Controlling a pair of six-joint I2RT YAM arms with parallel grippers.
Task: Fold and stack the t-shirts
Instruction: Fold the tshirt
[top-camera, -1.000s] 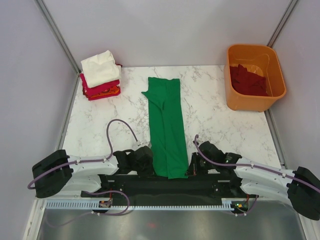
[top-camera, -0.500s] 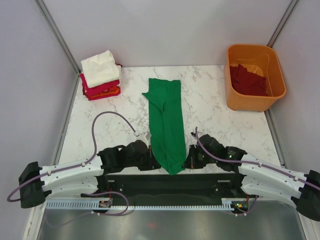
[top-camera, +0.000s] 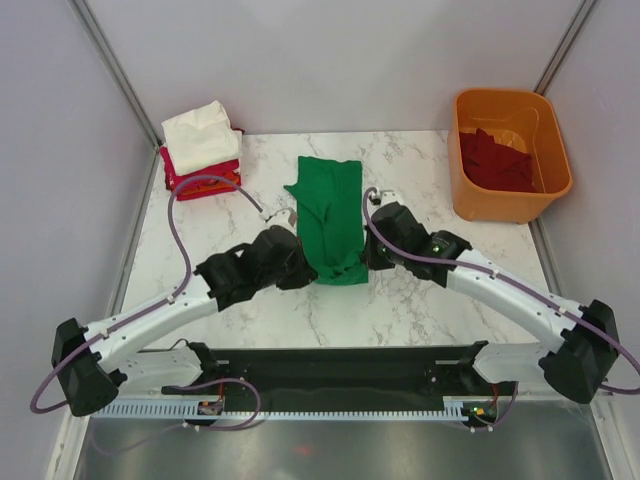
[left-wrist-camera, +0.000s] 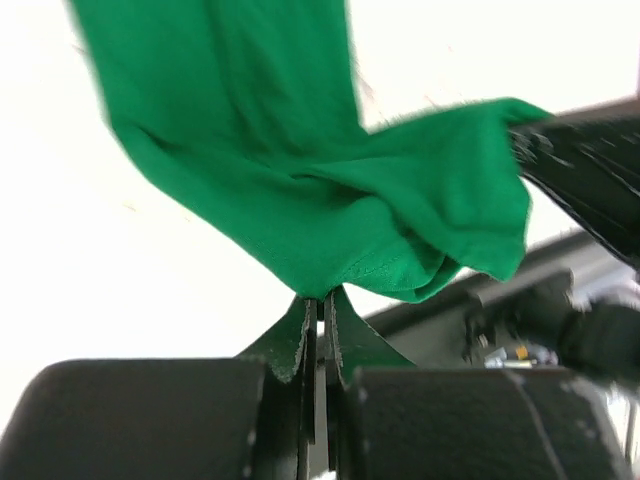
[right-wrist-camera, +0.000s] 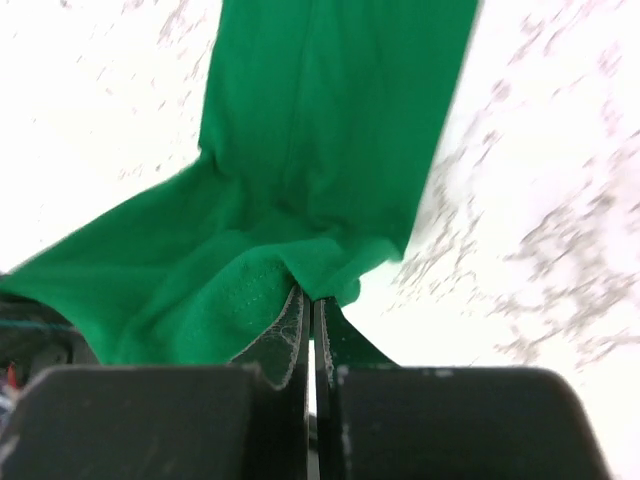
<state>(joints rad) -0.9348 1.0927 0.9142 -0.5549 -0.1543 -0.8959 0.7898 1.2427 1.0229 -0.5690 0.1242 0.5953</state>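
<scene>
**Two thin pinches, fold at risk**

The left gripper (left-wrist-camera: 322, 300) is clenched on one hem corner of the green t-shirt (top-camera: 328, 200), with cloth bunched just beyond its tips. The right gripper (right-wrist-camera: 310, 300) pinches the opposite corner, and the shirt stretches away ahead of it. Uneven travel could tug a corner free or skew the fold.

An orange tub (top-camera: 485, 205) stands at the marble table (top-camera: 420, 165)'s far-right corner.

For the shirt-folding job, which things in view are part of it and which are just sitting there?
Job:
- green t-shirt, pinched by the left gripper and right gripper
- folded stack of shirts
- dark red shirts, crumpled

Just there:
- orange plastic tub
- marble table
</scene>
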